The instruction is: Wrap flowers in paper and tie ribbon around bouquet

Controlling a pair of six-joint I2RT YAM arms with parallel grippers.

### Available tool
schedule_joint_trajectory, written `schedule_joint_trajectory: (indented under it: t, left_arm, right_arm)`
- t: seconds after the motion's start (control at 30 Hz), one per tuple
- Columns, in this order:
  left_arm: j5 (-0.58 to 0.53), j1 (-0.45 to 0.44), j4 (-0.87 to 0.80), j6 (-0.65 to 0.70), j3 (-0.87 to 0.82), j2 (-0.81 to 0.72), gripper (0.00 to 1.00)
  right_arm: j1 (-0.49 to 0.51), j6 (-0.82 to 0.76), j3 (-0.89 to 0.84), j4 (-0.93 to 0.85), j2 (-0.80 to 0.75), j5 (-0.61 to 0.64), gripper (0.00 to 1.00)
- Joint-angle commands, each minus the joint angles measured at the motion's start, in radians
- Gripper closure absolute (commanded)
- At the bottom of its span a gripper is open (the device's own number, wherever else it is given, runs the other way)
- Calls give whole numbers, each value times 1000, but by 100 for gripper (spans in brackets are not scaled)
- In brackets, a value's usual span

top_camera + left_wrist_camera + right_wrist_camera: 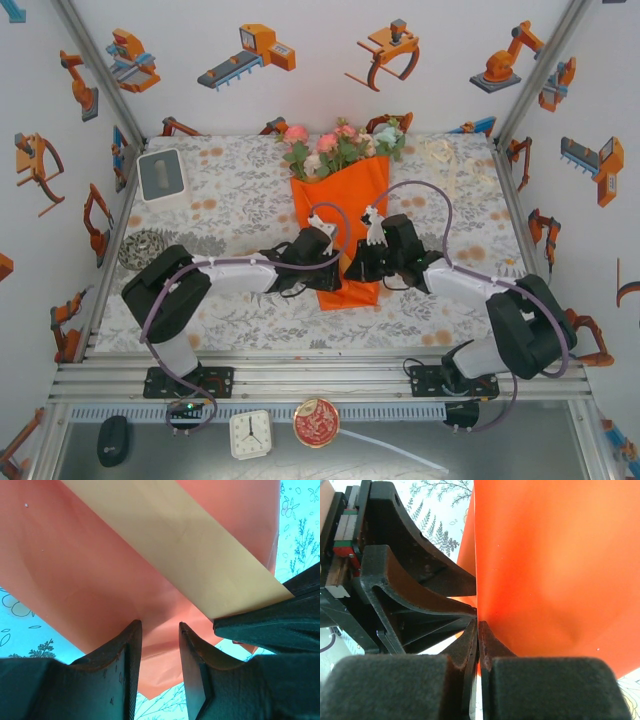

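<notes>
Two grippers: both at the narrow lower end of the bouquet (345,205).
Left gripper (160,626): jaws narrowly apart over the paper (90,580).
Right gripper (478,625): jaws pinched on the paper edge.
Flowers (340,145): at the far end, on the table (230,200).

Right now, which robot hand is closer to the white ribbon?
Right. The right end effector pinches the edge of the paper mid-table; the ribbon lies toward the back right corner, on its side. The left end effector sits open just left of that one, farther away.
</notes>
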Motion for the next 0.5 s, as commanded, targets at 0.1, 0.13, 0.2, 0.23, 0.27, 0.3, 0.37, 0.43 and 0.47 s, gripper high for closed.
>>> schedule_joint_trajectory:
  t: [0.1, 0.13, 0.2, 0.23, 0.27, 0.3, 0.37, 0.43, 0.47]
  left_arm:
    - [-55, 34, -46, -51, -36, -141, 62]
    - [-62, 46, -58, -69, -41, -161, 63]
    - [-65, 80, -79, -121, -53, -203, 63]
    - [-66, 95, -85, -143, -56, -218, 63]
    - [-71, 114, -96, -170, -55, -228, 63]
    - [-78, 132, -109, -194, -50, -233, 62]
    - [-90, 159, -130, -227, -38, -233, 62]
    - [-95, 171, -118, -228, -38, -227, 62]
    - [-99, 176, -110, -229, -36, -222, 62]
  right_arm:
    - [4, -6, -17, 26, -1, 26, 94]
    - [5, -6, -19, 34, 2, 21, 94]
    - [5, -2, -20, 52, 14, 3, 94]
    - [6, -1, -19, 59, 20, -7, 94]
    - [6, 1, -17, 69, 29, -17, 93]
    - [7, 7, -17, 81, 38, -26, 92]
    - [12, 21, -17, 110, 58, -57, 90]
    - [19, 32, -13, 132, 81, -88, 87]
    - [23, 34, -10, 138, 93, -102, 85]
